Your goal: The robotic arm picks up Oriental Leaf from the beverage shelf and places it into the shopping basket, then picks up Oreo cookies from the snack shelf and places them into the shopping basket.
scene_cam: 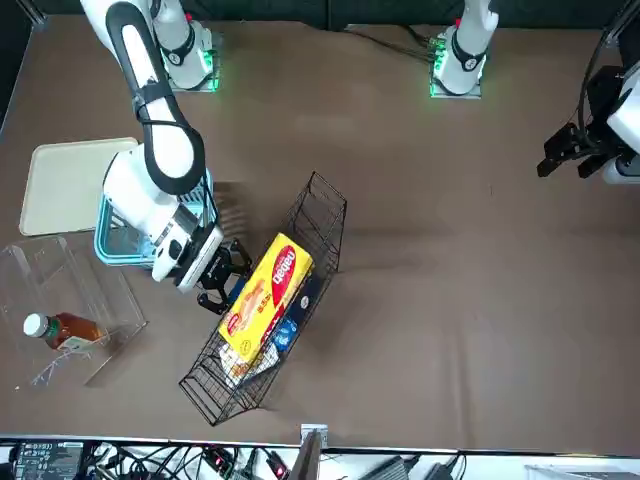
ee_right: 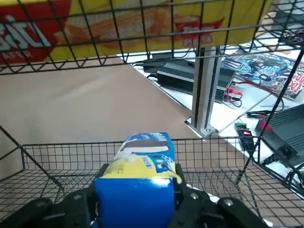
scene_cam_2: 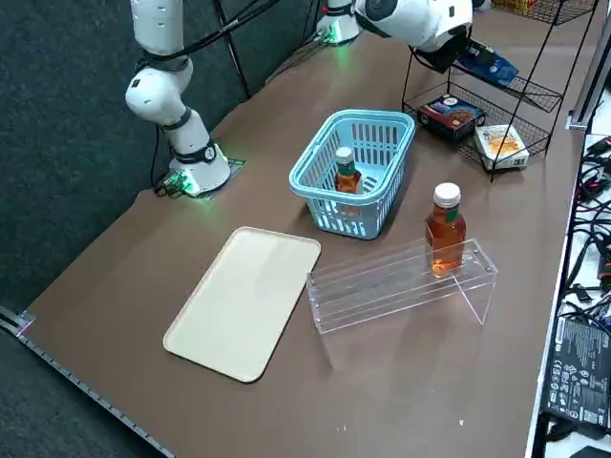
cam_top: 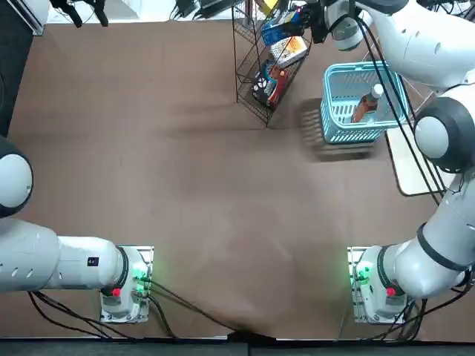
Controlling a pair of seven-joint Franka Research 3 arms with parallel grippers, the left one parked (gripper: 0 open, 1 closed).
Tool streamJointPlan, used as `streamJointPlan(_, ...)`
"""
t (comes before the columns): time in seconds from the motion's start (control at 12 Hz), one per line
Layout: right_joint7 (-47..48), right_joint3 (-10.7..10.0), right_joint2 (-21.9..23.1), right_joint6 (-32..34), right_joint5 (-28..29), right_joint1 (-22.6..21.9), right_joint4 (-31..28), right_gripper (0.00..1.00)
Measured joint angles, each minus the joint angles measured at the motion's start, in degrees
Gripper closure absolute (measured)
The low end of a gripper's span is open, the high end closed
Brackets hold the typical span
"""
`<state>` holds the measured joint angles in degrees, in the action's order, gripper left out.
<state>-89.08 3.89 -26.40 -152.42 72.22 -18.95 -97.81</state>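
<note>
Brown bench (scene_cam_2: 286, 401) carries tea, basket and snack rack

Beneath the wire snack rack (scene_cam: 212, 378), the surface is plain brown. On the rack's top tier lies a yellow packet (scene_cam: 266, 297) with red patches; the wrist view shows only part of its white lettering, ending in "st". The right claw (ee_right: 135, 199), at the rack's middle tier, grips the blue Oreo packet (ee_right: 137, 190) between its fingers; no brand name can be read on it. Below sit a dark box (scene_cam_2: 451, 116) and a white box (scene_cam_2: 502, 146). One white-capped tea bottle (scene_cam_2: 347, 172) stands inside the light blue basket (scene_cam_2: 368, 212); another bottle (scene_cam_2: 446, 230) is on the clear acrylic shelf (scene_cam_2: 382, 291). A cream tray (scene_cam_2: 243, 301) lies near the basket.
</note>
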Motion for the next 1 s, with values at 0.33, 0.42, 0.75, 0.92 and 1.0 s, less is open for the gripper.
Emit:
streamJointPlan(0.33, 0.0, 0.0, 0.0, 0.0, 0.0, 0.0, 0.0, 0.49)
streamJointPlan(0.42, 0.1, 0.0, 0.0, 0.0, 0.0, 0.0, 0.1, 0.49)
streamJointPlan(0.75, 0.5, 0.0, 0.9, -0.2, 0.0, -0.1, 1.1, 0.49)
streamJointPlan(0.92, 0.6, 0.0, 2.5, -0.3, 0.0, -0.1, 1.5, 0.49)
streamJointPlan(1.0, 0.7, 0.0, 2.9, -0.3, 0.0, -0.2, 1.6, 0.49)
